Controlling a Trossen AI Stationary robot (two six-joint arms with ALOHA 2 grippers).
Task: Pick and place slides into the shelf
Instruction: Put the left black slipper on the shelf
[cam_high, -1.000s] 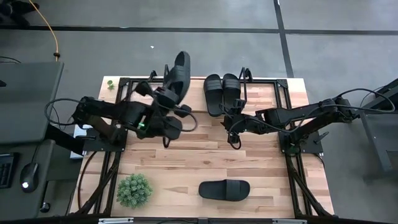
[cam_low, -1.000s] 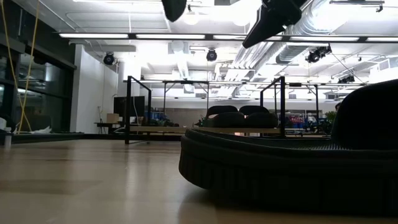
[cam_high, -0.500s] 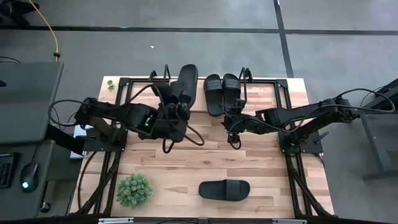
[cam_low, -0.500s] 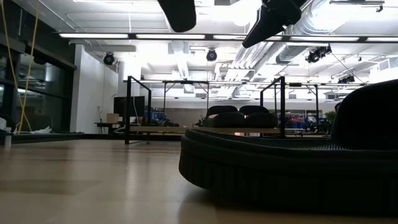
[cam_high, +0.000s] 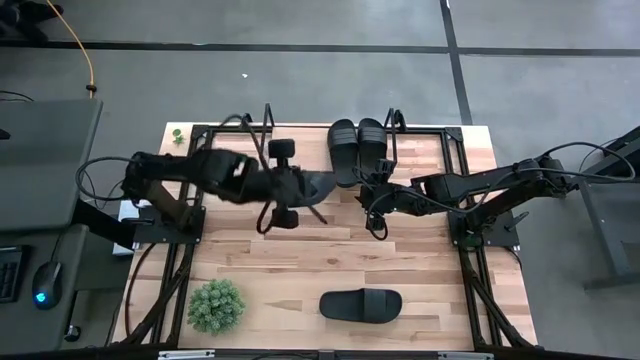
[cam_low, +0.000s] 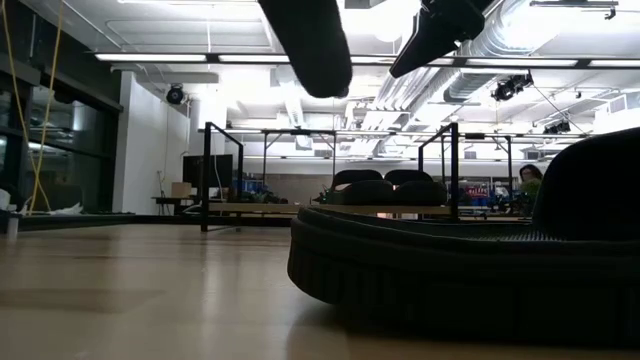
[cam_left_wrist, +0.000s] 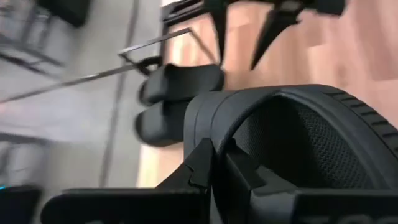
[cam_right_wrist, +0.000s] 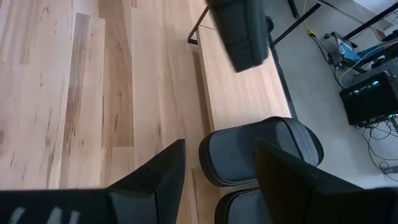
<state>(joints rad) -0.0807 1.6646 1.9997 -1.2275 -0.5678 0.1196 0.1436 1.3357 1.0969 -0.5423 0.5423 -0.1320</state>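
Note:
My left gripper (cam_high: 298, 187) is shut on a black slide (cam_high: 318, 185), carried in the air by the shelf's near edge, left of the two slides on the shelf. In the low view this slide (cam_low: 310, 45) hangs down from the top. Two slides (cam_high: 357, 150) lie side by side, soles down, on the shelf's light board (cam_high: 305, 145). A fourth slide (cam_high: 360, 305) rests sole down on the table near its near edge. My right gripper (cam_high: 374, 205) hovers open just near of the shelved pair (cam_right_wrist: 261, 149). My left gripper pinches the slide's ribbed strap at its edge (cam_left_wrist: 214, 134). One finger (cam_left_wrist: 202, 165) lies on the outside of the strap, the other (cam_left_wrist: 249, 177) sits under it. The slide is lifted clear of table and shelf.
The shelf's black wire end frames (cam_high: 265, 118) (cam_high: 396, 120) stand up at its two ends. A small potted plant (cam_high: 215, 305) sits at the table's near left. Bare tabletop lies between the shelf and the near slide. A person (cam_low: 528, 180) shows far back in the room.
My left gripper has swung from over the shelf's far edge toward the table's near and right side, turning about its wrist as it went. The held slide has come lower and has turned from pointing toward the far edge to pointing right. The right arm has kept still.

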